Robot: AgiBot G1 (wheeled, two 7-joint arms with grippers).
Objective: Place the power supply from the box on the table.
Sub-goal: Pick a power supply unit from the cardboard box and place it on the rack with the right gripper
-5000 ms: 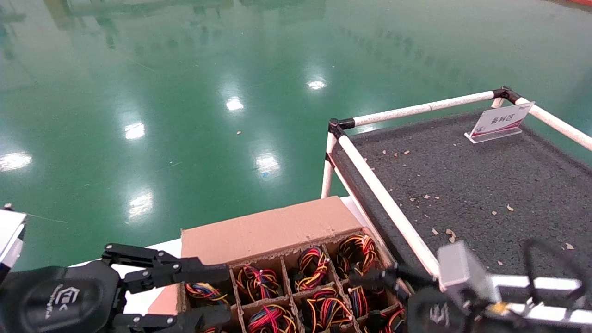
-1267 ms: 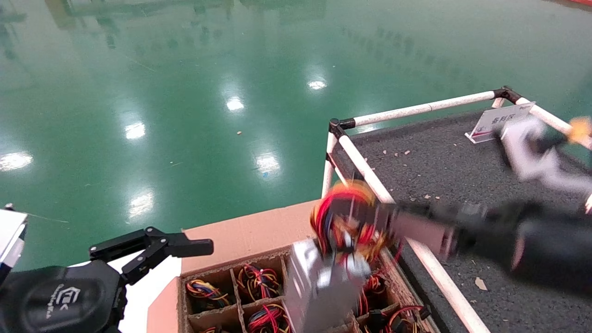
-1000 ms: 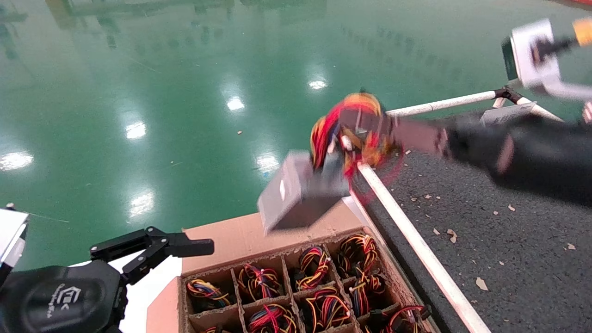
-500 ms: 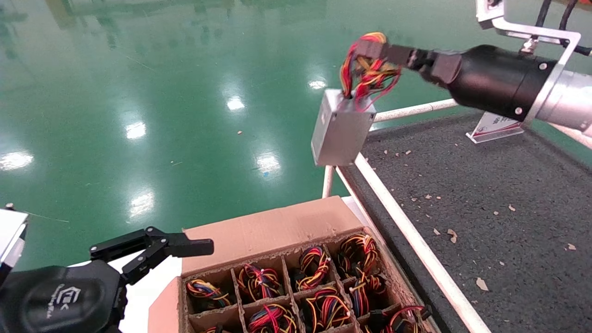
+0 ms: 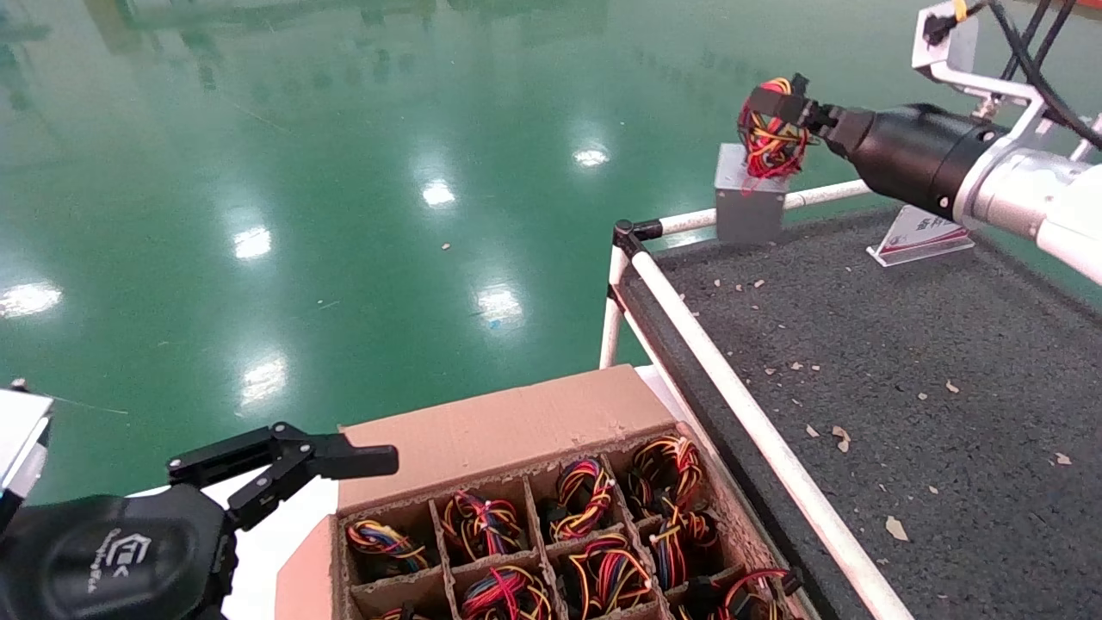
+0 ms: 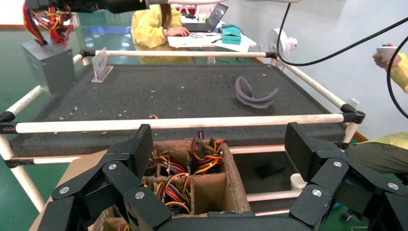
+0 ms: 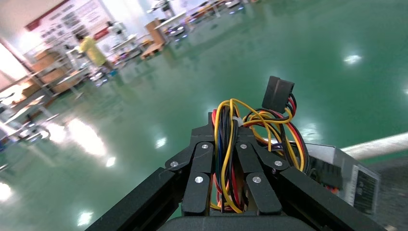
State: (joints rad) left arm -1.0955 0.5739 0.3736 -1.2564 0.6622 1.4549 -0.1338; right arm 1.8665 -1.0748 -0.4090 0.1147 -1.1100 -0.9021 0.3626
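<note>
The right hand (image 5: 772, 110) is up high, pinching the bundle of red, yellow, orange and black wires (image 7: 240, 144), and the small grey sheet-metal power supply case (image 5: 747, 196) dangles beneath it, right at the far left corner of the bench (image 5: 904, 362), that dark grey speckled foam surface framed in white pipes. The case hangs at the far pipe rail (image 5: 818, 195), and whether it touches that rail is hard to tell. In the right wrist view the fingers (image 7: 202, 180) are pressed together on the wires, with the case just beyond them. So the lift out of the brown cardboard box with grid dividers (image 5: 534, 508) looks done; what remains is bringing the case fully inside the frame, lowering it onto the foam and letting go. The small white sign (image 5: 923, 234) stands by the far edge, and a grey curved piece (image 6: 254, 94) lies elsewhere on the foam. The left hand (image 5: 293, 469) waits spread beside the box's left side, holding nothing, with more wire bundles (image 5: 594, 551) filling the cells.
</note>
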